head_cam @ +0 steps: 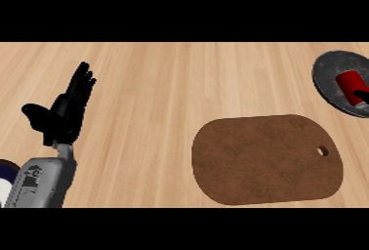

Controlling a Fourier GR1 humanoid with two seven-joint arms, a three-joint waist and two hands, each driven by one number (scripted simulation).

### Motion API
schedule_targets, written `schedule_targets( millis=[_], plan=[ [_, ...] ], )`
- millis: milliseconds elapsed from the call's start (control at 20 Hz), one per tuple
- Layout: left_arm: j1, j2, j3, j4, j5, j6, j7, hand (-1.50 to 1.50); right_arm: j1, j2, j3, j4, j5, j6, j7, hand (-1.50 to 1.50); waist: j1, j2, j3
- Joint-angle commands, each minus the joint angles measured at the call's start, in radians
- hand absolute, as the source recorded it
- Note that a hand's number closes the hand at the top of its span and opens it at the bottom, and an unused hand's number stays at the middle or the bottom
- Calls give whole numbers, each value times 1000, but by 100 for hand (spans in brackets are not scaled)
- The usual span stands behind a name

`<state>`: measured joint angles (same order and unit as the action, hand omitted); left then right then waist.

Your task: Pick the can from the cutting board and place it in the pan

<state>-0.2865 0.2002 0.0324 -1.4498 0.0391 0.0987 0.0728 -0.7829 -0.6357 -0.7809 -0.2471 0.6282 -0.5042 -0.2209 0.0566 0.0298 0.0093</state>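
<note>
Head view, looking steeply down: the red cylindrical can (351, 86) lies inside the round dark-grey metal pan (333, 73), way out at two o'clock, hard against the right edge of the view. It looks tipped onto its side rather than standing, its long axis running toward four o'clock, and its far end is cut off by the frame, where something dark overlaps it; what that is cannot be told. The brown rounded wooden cutting board (267, 158), with its small hanging hole at the right side, sits at five o'clock and carries nothing. So the judgement here: the pick is done, the placing looks done too, and little is left beyond the arm pulling clear.

Over at nine o'clock, the left hand (61, 114) rests above its grey forearm, fingers straight and pointing up, thumb spread out to the side, holding nothing. The right hand cannot be made out. Everything sits on the pale wood-grain counter (173, 88).
</note>
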Motion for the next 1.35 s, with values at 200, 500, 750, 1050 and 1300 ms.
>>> schedule_targets(
  millis=[200, 500, 750, 1050, 1300],
  plan=[
    [115, 15, 15, -67, 8, -14, -13, 0, 79, 18, -155, -49, -220, 168, -234, -150, -37, -29, -6],
    [57, -4, 22, -19, -28, 37, 17, 0, 157, 106, -112, -200, -291, 331, -271, -150, -82, -41, -12],
    [58, 61, 76, -19, -3, 2, 43, 0, 272, 199, -71, -424, -320, 392, -224, -150, -110, -51, -15],
    [111, 19, 55, -35, 0, 3, 8, 0, 452, 366, -26, -764, -354, 424, -103, -150, -112, -51, -15],
    [58, 41, 63, -13, -5, -15, 10, 0, 588, 468, 68, -1146, -299, 405, 130, -150, -90, -40, -13]
  ],
)
